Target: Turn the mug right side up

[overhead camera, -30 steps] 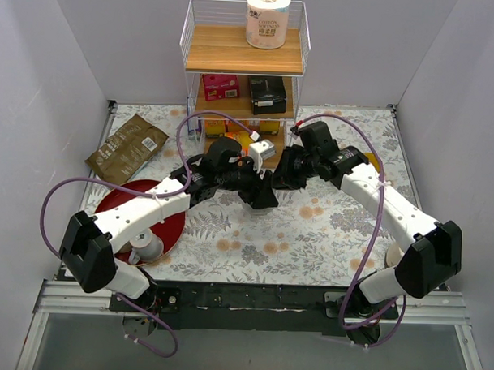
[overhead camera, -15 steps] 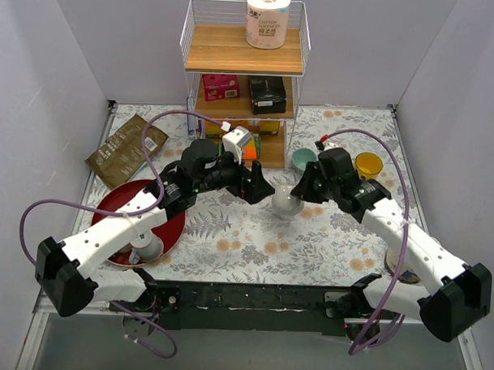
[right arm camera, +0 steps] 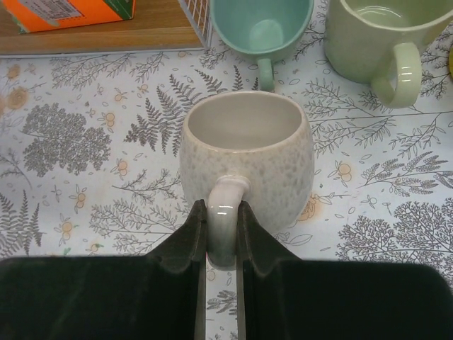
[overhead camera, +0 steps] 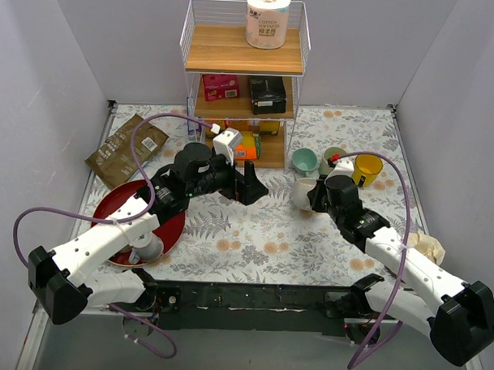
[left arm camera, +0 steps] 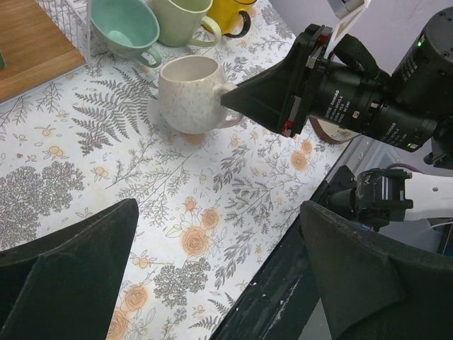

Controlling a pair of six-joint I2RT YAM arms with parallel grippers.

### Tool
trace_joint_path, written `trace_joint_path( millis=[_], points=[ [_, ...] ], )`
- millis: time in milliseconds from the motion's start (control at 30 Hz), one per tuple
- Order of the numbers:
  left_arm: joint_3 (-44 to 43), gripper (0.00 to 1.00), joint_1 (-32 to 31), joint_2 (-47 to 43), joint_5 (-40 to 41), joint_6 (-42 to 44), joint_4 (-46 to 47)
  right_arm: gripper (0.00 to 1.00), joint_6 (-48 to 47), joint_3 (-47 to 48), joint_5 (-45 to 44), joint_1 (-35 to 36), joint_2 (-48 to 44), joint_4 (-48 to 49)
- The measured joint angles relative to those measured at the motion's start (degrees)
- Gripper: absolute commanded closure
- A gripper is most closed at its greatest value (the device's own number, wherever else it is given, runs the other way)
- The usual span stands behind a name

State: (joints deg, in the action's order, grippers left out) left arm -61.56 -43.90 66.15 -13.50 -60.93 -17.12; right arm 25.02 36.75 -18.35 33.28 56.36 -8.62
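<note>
We begin with the floral-print tablecloth (overhead camera: 253,242) that fills the floor of the top view, and the wire-and-wood shelf rack (overhead camera: 244,47) standing at its upper middle. A round red plate (overhead camera: 112,201) lies at the left, under the left arm. The left gripper (left arm camera: 217,209) hangs over the centre of the cloth with its jaws spread wide and nothing between them. We judge it is parked there to stay out of the other arm's way. Right of centre, just below the rack's right corner, the right gripper (right arm camera: 221,207) is clamped on the speckled cream ceramic mug (right arm camera: 244,149) by its looped handle (right arm camera: 228,188). The two fingers pinch the loop from either side, a hold that would let the wrist roll the cup about a firm point. The mug stands with its mouth up and its base apparently resting on the cloth. It sits just in front of a teal ceramic mug (right arm camera: 262,25) and near a pale green mug (right arm camera: 375,35) and a yellow mug (overhead camera: 367,166), all upright. We read this spot as chosen to join that row. The turning looks done to us; what remains is to let go of the handle without tipping the cup.
</note>
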Motion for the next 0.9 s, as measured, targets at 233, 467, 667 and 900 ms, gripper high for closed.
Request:
trace_joint_path(
  millis=[233, 467, 667, 900],
  points=[
    [-0.8, 0.02, 0.0, 0.7, 1.0, 0.4, -2.3, 0.99, -0.3, -9.4, -1.2, 0.0, -3.1, 9.9],
    [-0.9, 0.02, 0.0, 0.9, 1.0, 0.5, -3.0, 0.97, 0.1, -13.7, 1.6, -0.1, -7.5, 13.0],
    [-0.9, 0.02, 0.0, 0.9, 1.5, 0.4, -3.0, 0.75, 2.5, -16.5, 4.1, -0.1, -8.9, 15.8],
    [1.0, 0.02, 0.0, 0.8, 3.5, -0.7, -1.9, 0.69, 5.0, -17.9, 5.0, 1.7, -9.3, 17.0]
  ],
)
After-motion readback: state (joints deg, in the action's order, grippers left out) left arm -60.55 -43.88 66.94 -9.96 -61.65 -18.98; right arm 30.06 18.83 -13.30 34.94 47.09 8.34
